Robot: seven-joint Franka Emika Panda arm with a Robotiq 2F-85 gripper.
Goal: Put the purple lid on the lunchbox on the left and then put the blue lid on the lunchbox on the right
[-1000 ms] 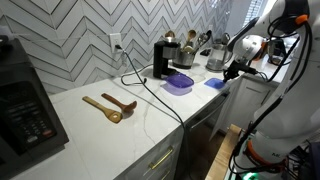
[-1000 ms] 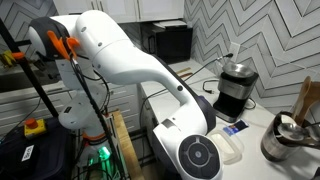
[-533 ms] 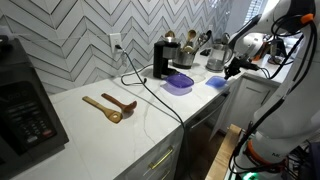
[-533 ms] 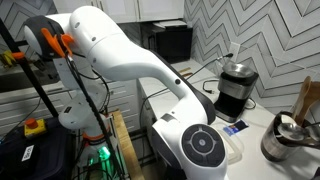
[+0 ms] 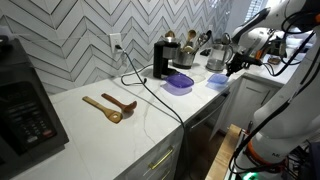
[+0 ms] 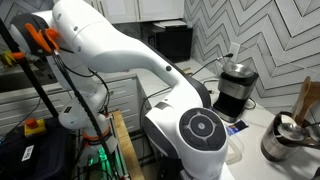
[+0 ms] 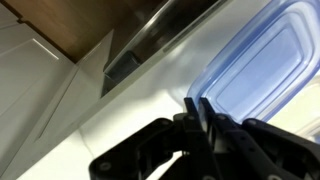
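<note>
The blue lid [image 7: 262, 62] runs off the wrist view's right edge, the gripper [image 7: 196, 106] below it is a dark blur cropped at the bottom, and in an exterior view the arm's round joint [image 6: 205, 135] covers part of the counter [image 6: 258, 127]

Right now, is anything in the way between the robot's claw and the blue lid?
Nothing visible. The gripper, jaws closed, is right at the blue lid's edge, most likely gripping it, with nothing between them.
</note>
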